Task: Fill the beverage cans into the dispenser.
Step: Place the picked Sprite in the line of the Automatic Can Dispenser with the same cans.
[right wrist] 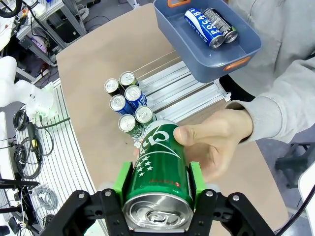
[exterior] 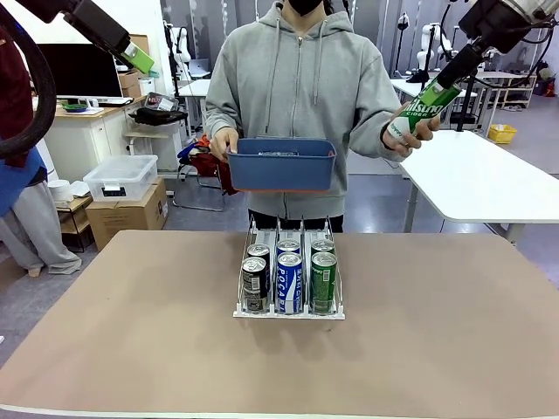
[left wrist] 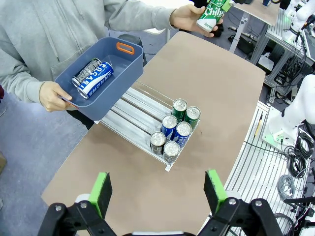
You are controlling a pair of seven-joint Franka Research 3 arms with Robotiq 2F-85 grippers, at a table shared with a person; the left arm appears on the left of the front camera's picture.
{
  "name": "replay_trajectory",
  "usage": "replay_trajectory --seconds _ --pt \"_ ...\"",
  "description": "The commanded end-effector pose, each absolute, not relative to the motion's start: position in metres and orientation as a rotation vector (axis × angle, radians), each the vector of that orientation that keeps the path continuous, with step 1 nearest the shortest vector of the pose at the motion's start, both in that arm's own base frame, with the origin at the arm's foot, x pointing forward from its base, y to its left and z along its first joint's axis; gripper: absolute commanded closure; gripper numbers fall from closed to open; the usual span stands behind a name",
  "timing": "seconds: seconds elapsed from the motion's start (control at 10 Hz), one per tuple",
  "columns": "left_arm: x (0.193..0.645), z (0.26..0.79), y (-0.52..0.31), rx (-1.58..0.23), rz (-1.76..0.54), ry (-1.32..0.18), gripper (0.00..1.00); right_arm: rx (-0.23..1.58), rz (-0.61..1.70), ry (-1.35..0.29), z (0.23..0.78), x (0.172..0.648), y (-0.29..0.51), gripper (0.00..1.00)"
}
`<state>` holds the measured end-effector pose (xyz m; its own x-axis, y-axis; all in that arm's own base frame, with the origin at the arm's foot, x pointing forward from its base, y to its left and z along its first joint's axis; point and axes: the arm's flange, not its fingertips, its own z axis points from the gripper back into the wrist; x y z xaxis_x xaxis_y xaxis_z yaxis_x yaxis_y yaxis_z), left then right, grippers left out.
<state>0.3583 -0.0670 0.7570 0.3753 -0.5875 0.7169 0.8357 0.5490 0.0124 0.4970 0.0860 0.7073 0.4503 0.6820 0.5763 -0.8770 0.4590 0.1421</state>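
One green can (right wrist: 158, 160) tight between the right pincer's (right wrist: 160, 183) jaws

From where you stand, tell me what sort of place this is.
Probably a lab or workshop: a black flat monitor, a long white work table, and loose grey cable coils.

A tan-topped bench (exterior: 131, 332) is shown in a brightly lit workshop room with a grey floor (exterior: 376, 205). Behind it on the left, a white desk (exterior: 79, 144) is topped by a dark monitor (exterior: 79, 70). Beside the desk, a clear lidded storage box (exterior: 120, 176) is stacked on a cardboard box (exterior: 131, 216). A white table (exterior: 489, 179) is placed on the right, and a small yellow crate (exterior: 501, 133) is seen farther back.
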Motion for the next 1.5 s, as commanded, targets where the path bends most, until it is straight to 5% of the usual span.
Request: replay_trajectory --seconds 0.0,1.4 --pt "0.3581 0.7571 -0.0668 -0.384 -0.939 -0.738 0.0 0.459 1.008 -0.483 0.7085 0.4964 0.0866 1.0" --pt "0.3581 0.7571 -0.0668 -0.384 -0.939 -0.738 0.0 0.459 1.008 -0.483 0.7085 0.4964 0.0866 1.0"
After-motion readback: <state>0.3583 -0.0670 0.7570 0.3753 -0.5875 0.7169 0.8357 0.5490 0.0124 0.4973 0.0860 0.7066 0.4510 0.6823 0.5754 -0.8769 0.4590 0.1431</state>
